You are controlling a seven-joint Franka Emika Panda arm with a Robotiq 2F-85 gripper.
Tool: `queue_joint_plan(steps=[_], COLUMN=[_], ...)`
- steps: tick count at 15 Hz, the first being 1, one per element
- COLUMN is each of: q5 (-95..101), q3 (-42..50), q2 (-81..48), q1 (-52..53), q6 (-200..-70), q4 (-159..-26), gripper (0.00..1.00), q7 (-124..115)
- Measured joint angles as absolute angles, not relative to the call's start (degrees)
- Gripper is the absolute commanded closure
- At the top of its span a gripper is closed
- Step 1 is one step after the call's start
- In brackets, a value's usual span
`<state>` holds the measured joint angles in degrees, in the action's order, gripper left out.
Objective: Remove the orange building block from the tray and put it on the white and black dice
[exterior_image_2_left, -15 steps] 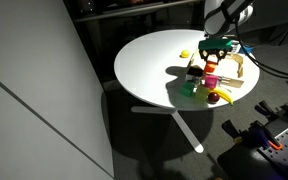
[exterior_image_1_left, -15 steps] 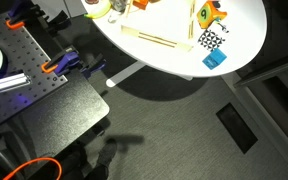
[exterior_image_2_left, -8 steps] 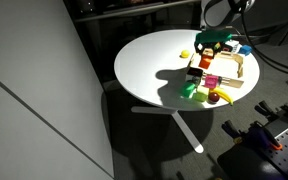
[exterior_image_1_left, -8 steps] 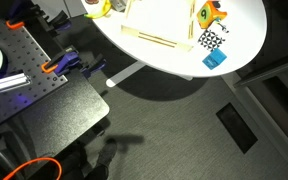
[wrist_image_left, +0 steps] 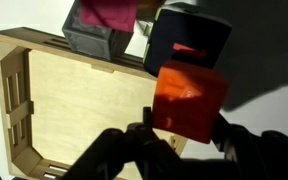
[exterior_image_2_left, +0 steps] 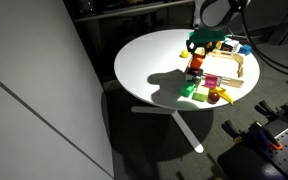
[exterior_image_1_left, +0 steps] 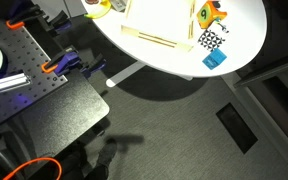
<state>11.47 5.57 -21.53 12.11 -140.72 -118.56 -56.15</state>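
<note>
block [wrist_image_left: 189, 97], orange, near-square face slightly tilted, in claw [wrist_image_left: 182, 132]

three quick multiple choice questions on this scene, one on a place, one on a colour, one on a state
1. Where does the blue block lie?
A inside the tray
B on the white table beside the dice
C on the floor

2. What colour is the building block at the gripper in the wrist view?
A green
B white
C orange

3. What state is the dice in?
A nothing on top of it
B a block stacked on it
C lifted off the table

Answers:
1 B: an exterior view shows the blue block on the tabletop right next to the dice.
2 C: the wrist view shows a bright orange face between the fingers.
3 A: the spotted top of the dice shows bare in an exterior view.
</note>
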Motion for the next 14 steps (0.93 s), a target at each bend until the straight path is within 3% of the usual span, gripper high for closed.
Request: queue_joint_plan(steps=[4,5,7,10,14], q5=[11.47,11.47,11.47,11.47,11.46], q3=[4.43,4.27,4.17,4.15,3.99], q2=[-21.54,-21.54,-21.55,-21.55,-21.22], q1=[12.11,12.11,12.11,12.11,12.06], q6=[-140.73,-140.67,-140.46,-140.2,-140.25], q4=[-119.15,-119.4,-119.86,-120.14,-120.18], gripper=[0.66,0.19,0.18,0.0,0.0], q7=[-56.02,-56.01,-56.01,-55.88,-53.95])
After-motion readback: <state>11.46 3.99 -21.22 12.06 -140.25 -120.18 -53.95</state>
